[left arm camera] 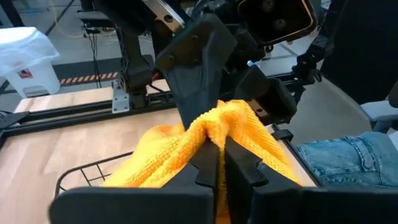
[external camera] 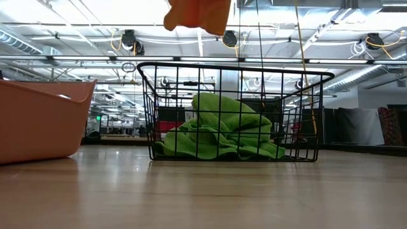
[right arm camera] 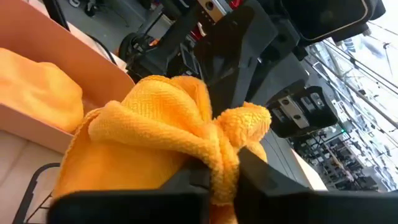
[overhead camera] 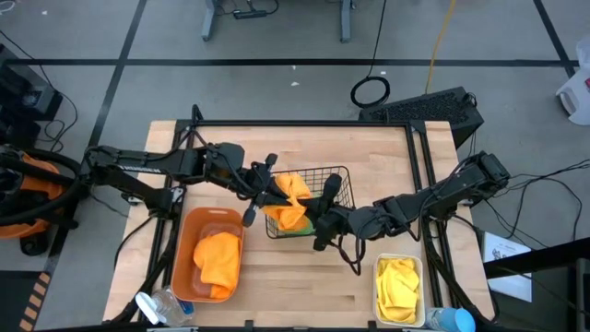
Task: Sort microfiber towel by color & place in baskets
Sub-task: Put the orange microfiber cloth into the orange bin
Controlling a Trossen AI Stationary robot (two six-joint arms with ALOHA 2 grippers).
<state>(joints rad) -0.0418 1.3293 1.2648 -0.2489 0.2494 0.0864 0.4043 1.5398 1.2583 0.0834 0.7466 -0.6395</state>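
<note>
Green towels fill black basket; orange bin holds an orange towel.

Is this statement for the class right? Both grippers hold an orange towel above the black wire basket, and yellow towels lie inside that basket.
Not quite. The towels in the black wire basket are green, as the low view shows. The rest stands: left gripper and right gripper both hold the orange towel above it.
</note>
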